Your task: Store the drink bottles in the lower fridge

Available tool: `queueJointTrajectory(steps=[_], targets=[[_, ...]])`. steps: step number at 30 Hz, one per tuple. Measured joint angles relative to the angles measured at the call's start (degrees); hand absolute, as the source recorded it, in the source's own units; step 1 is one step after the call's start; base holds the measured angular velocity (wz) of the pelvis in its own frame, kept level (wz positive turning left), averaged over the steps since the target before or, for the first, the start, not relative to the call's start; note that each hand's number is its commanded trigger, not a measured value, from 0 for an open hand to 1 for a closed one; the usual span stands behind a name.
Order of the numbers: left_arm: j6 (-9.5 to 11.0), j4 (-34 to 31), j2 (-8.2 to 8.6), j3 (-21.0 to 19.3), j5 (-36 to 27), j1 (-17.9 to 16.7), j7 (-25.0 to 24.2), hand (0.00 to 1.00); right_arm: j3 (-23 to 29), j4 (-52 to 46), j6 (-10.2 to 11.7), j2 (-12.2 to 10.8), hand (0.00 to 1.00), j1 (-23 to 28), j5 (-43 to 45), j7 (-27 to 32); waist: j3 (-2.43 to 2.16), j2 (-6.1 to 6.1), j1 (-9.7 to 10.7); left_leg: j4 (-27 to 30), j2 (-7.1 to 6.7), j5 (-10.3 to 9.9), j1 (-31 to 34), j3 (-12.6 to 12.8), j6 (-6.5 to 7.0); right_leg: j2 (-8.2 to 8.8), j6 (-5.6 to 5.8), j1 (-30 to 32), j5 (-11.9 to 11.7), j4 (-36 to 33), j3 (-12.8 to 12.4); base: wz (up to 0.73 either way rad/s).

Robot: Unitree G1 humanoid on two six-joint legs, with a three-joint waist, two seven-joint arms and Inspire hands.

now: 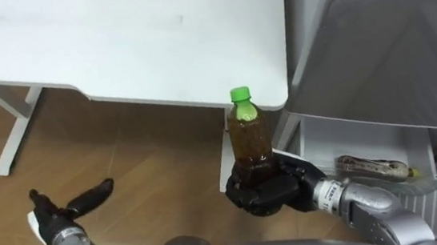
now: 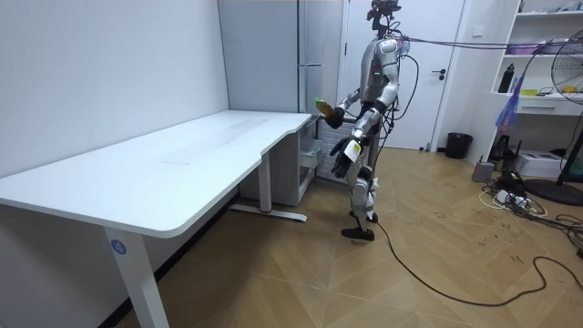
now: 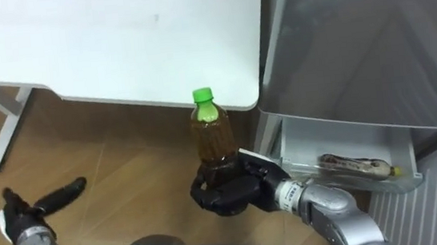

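The right robot hand [image 1: 261,192] is gripping a drink bottle [image 1: 249,136] at lower centre of the left eye view, its dark fingers curling tightly round the bottle's base. The bottle is standing upright with its green cap on top, in the air just below the front edge of the white desk [image 1: 114,44]. Holding it low probably leaves the upper body free to slide into a shelf without the fingers getting in the way.

The left robot hand [image 1: 58,214] is hanging at the lower left over the wooden floor, fingers spread loosely and carrying nothing, so it is likely staying clear of the carrying arm.

At the right of the frame the grey fridge [image 1: 380,42] is showing a white lower compartment [image 1: 317,141] that looks open, with a yellow-capped bottle [image 1: 372,169] lying in it. The gripped bottle is sitting just left of that opening, not yet inside. In the room view the robot is standing upright beside the desk's far end, in front of the fridge.
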State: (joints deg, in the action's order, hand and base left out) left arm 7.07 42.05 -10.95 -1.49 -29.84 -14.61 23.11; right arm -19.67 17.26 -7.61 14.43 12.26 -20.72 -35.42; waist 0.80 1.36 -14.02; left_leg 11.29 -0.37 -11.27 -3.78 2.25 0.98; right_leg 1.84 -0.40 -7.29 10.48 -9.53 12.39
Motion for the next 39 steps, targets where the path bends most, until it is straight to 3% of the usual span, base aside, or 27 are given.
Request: queueJointTrajectory(steps=[4, 11, 15, 20, 29, 35, 39], targets=[[-2.75, 4.65, 0.00, 0.47, -2.29, -1.50, -1.99, 0.00, -0.08, 0.00, -0.17, 0.14, 1.00, -0.36, -0.02, 1.15, 0.01, 0.02, -0.20, 0.09, -0.05, 0.00, 0.23, -0.32, 0.01, 0.05, 0.00, 0.29, 0.00, -0.02, 0.35, 0.03], [-5.03, 14.61, -0.02, 0.58, -4.26, -1.05, -6.39, 0.00, -0.31, 0.01, -0.86, 0.06, 1.00, -1.09, -3.76, 1.31, -0.01, -0.10, 0.09, 0.04, -0.06, 0.00, 0.34, -0.18, 0.01, 0.06, 0.01, 0.21, 0.00, -0.05, 0.46, 0.00], [-6.19, 16.94, -0.06, 1.74, -4.12, -1.22, -8.67, 0.00, -0.46, 0.02, -1.00, -0.06, 1.00, -1.09, -4.23, 1.51, 0.03, -0.25, 0.56, -0.08, -0.05, -0.03, 0.55, 0.12, 0.05, 0.10, 0.01, 0.47, 0.00, -0.14, 0.24, -0.01], [-9.11, 18.88, -0.04, 4.43, 4.06, -0.94, -13.98, 0.00, -0.57, 0.12, -1.99, -0.82, 1.00, -1.06, -4.05, 1.46, -0.23, -0.52, 3.01, 0.43, -0.06, 0.01, 2.19, 0.01, 0.05, 0.08, -0.04, 1.73, -0.05, -0.23, 0.16, 0.00], [-11.89, 19.92, -0.20, 9.01, 21.52, 1.82, -18.66, 0.00, -0.47, 2.78, -1.98, -0.71, 1.00, -1.24, -4.09, 3.02, -0.29, -0.68, 6.42, 0.40, -0.01, 0.00, 2.18, 0.26, 0.04, -0.07, -0.04, 1.76, -0.05, -0.24, -1.04, 0.00], [-12.21, 18.52, -0.24, 9.69, 24.56, 1.80, -18.57, 0.00, -0.15, 5.82, -1.97, -0.73, 1.00, -1.43, -5.17, 6.81, -0.24, -0.83, 9.08, 0.40, -0.03, -0.05, 2.17, 0.37, 0.08, 0.00, -0.03, 1.74, -0.05, -0.25, -0.73, 0.00], [-12.16, 18.60, -0.19, 9.63, 24.93, 1.81, -18.33, 0.00, 0.94, 8.12, -1.95, -0.84, 1.00, -1.43, -8.39, 8.63, -0.30, -0.72, 9.15, 0.34, 0.04, -0.05, 2.07, 0.72, 0.08, -0.02, -0.03, 1.83, -0.05, -0.24, -0.87, -0.03]])
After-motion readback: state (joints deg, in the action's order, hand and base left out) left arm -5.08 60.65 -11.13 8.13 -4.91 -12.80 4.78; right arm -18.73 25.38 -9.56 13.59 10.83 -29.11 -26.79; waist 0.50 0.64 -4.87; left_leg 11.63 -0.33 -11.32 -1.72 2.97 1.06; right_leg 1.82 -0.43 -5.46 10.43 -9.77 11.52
